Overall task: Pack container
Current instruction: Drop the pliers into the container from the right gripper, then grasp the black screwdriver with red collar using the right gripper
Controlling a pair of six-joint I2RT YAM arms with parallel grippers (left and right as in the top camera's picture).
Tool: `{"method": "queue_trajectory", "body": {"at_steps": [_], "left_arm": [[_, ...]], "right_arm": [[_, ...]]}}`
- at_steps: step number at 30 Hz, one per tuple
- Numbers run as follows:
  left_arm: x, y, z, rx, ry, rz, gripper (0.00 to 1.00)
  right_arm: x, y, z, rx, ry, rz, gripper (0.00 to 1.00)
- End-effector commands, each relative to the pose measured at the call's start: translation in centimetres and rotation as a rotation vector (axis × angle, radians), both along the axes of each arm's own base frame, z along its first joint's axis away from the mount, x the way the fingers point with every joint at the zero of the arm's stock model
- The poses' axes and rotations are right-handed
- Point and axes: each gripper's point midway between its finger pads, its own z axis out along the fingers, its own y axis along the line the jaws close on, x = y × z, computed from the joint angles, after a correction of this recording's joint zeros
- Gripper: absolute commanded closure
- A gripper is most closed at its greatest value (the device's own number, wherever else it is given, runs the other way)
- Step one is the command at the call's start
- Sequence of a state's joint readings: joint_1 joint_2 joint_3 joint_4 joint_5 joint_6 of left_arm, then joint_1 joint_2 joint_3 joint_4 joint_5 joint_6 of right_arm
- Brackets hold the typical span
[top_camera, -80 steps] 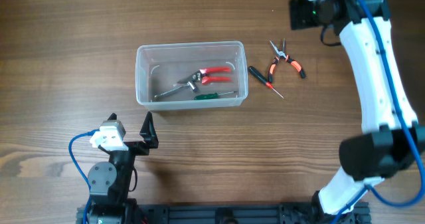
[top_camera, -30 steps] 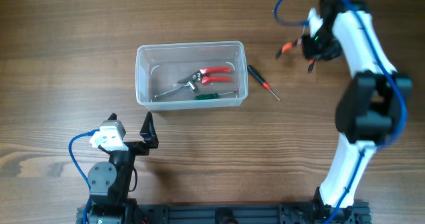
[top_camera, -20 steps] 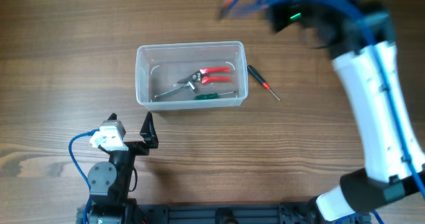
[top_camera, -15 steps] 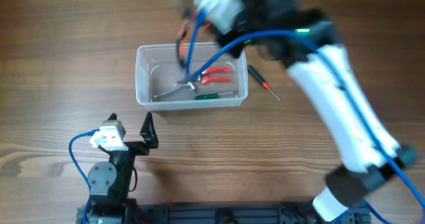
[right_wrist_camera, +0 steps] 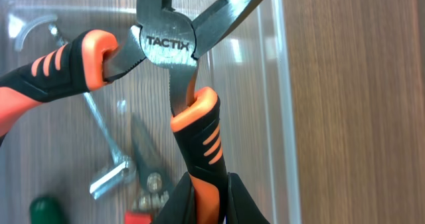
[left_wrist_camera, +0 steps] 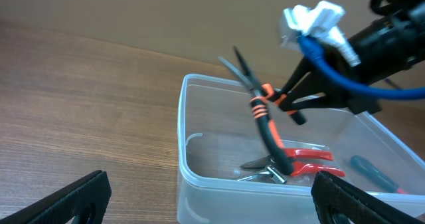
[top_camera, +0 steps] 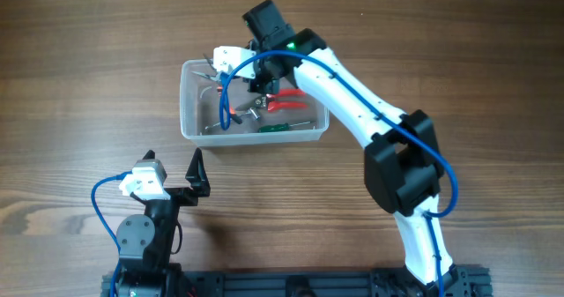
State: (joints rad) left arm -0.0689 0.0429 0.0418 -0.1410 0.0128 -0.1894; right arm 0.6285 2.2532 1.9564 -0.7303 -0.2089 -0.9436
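The clear plastic container (top_camera: 251, 61) stands on the wooden table. My right gripper (top_camera: 253, 89) hangs over its left half, shut on one handle of the orange-and-black pliers (left_wrist_camera: 264, 114). In the right wrist view the pliers (right_wrist_camera: 166, 44) spread open, one handle pinched by my right gripper (right_wrist_camera: 202, 201), above the container's floor near its wall (right_wrist_camera: 285, 84). Red-handled cutters (top_camera: 286, 99) and a green-handled screwdriver (top_camera: 278, 128) lie inside. My left gripper (top_camera: 173, 167) rests open near the front edge, facing the container (left_wrist_camera: 180, 144), holding nothing.
The right arm's white links (top_camera: 352, 77) stretch across the container's right end and the table beside it, hiding what lies there. A blue cable (top_camera: 225, 90) loops over the tub. Bare wood surrounds the container.
The right arm has swung from the table's far right across to the container, carrying the pliers, which now hang over the tub's left half. The left arm has not moved.
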Motion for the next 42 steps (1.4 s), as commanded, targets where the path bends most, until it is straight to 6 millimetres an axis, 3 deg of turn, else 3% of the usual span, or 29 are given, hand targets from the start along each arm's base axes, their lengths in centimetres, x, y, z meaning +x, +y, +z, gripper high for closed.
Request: {"method": "queue_trajectory", "body": {"at_steps": [1, 3, 5, 9, 13, 16, 18, 21, 24, 26, 28, 32, 34, 37, 42], "left_arm": [[0.0, 0.2, -0.2, -0.008, 0.004, 0.01, 0.0], [0.0, 0.2, -0.2, -0.008, 0.004, 0.01, 0.0], [0.0, 0.2, -0.2, -0.008, 0.004, 0.01, 0.0], [0.0, 0.2, -0.2, -0.008, 0.004, 0.01, 0.0], [0.0, 0.2, -0.2, -0.008, 0.004, 0.01, 0.0], [0.0, 0.2, -0.2, -0.008, 0.004, 0.01, 0.0], [0.0, 0.2, -0.2, -0.008, 0.004, 0.01, 0.0], [0.0, 0.2, -0.2, -0.008, 0.004, 0.01, 0.0], [0.0, 0.2, -0.2, -0.008, 0.004, 0.01, 0.0], [0.0, 0.2, -0.2, -0.008, 0.004, 0.01, 0.0], [0.0, 0.2, -0.2, -0.008, 0.004, 0.01, 0.0], [0.0, 0.2, -0.2, -0.008, 0.004, 0.01, 0.0], [0.0, 0.2, -0.2, -0.008, 0.004, 0.01, 0.0], [0.0, 0.2, -0.2, -0.008, 0.004, 0.01, 0.0], [0.0, 0.2, -0.2, -0.008, 0.004, 0.01, 0.0]], "right_arm": [[-0.4, 1.8, -1.3, 0.045, 0.046, -0.015, 0.9], [-0.5, 1.8, -2.1, 0.047, 0.078, -0.051, 0.46], [-0.4, 1.7, -2.3, 0.063, 0.118, -0.132, 0.36], [0.7, 0.9, 0.1, 0.108, 0.123, -0.329, 0.37], [1.8, -1.9, 6.6, 0.192, 0.074, -0.542, 0.38], [2.4, -6.3, 12.9, 0.261, 0.006, -0.709, 0.28], [3.1, -10.6, 16.7, 0.317, -0.033, -0.835, 0.28], [4.0, -17.0, 18.9, 0.394, -0.005, -1.044, 0.27], [4.5, -22.9, 16.8, 0.399, 0.111, -1.242, 0.27], [4.2, -25.0, 14.1, 0.365, 0.206, -1.301, 0.29], [3.4, -26.3, 10.1, 0.302, 0.322, -1.338, 0.31], [1.1, -26.9, 2.5, 0.153, 0.491, -1.37, 0.31], [-0.3, -26.0, -0.2, 0.097, 0.561, -1.294, 0.34], [-2.0, -24.8, -3.0, 0.028, 0.623, -1.175, 0.39], [-3.1, -24.5, -5.9, -0.018, 0.645, -1.108, 0.44]]}}
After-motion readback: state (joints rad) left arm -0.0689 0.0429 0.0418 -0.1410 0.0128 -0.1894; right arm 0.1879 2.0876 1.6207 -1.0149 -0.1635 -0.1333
